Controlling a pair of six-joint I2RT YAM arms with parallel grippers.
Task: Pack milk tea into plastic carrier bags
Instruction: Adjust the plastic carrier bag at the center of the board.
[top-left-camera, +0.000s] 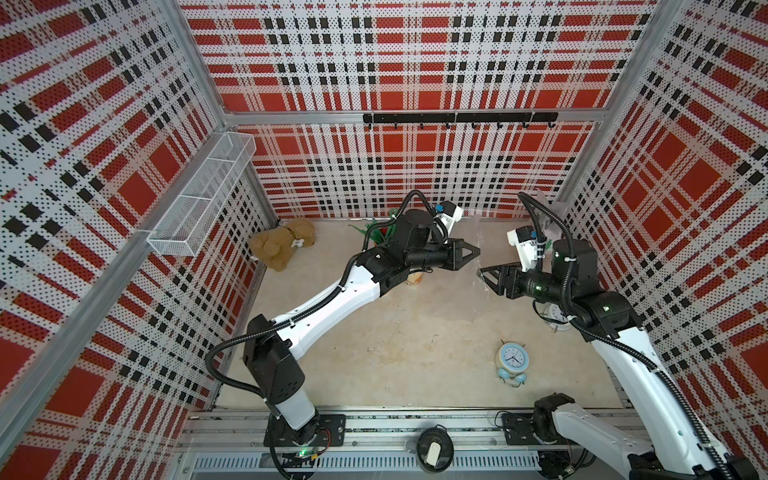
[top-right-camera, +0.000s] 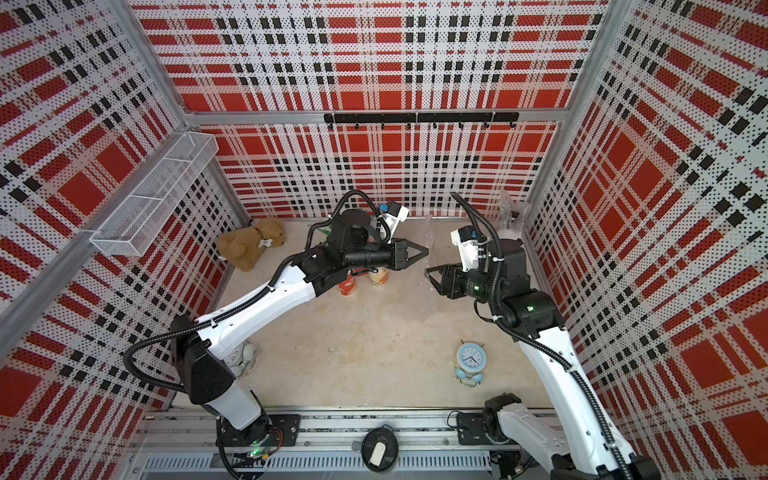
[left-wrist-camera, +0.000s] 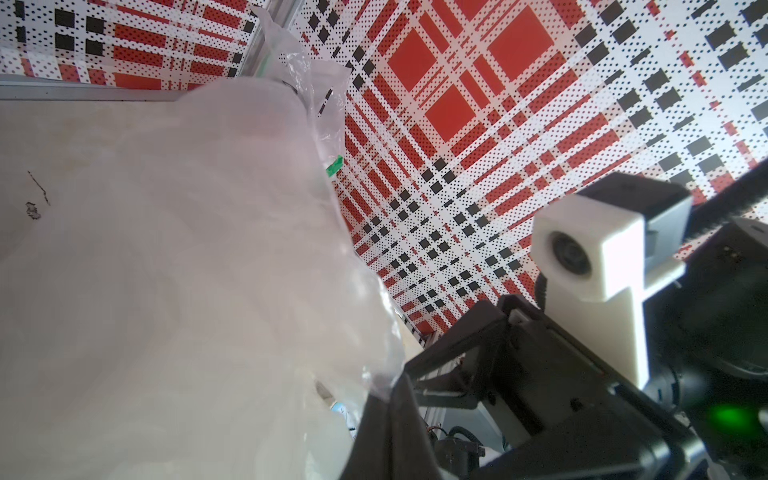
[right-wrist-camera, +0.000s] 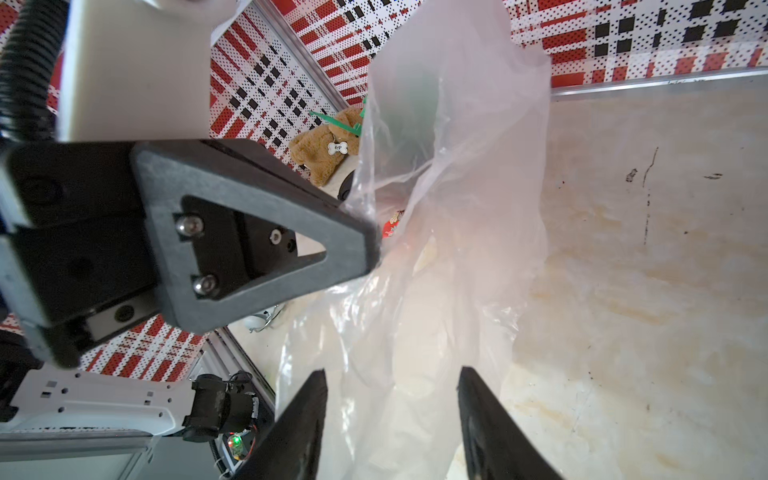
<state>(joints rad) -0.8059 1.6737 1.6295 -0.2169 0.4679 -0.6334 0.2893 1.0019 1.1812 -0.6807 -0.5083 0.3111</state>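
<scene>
The left jaws pinch the edge of the clear plastic carrier bag (right-wrist-camera: 457, 208). The right jaws are apart, with the bag hanging between them. Two milk tea cups (top-right-camera: 379, 277) stand on the tabletop (top-left-camera: 415, 332) under the left arm (top-right-camera: 257, 303).

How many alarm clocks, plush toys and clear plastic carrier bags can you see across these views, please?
Alarm clocks: 3 (1 blue, 2 white, the white ones partly behind the arms)
Plush toy: 1
Plastic carrier bags: 2
Total: 6
</scene>
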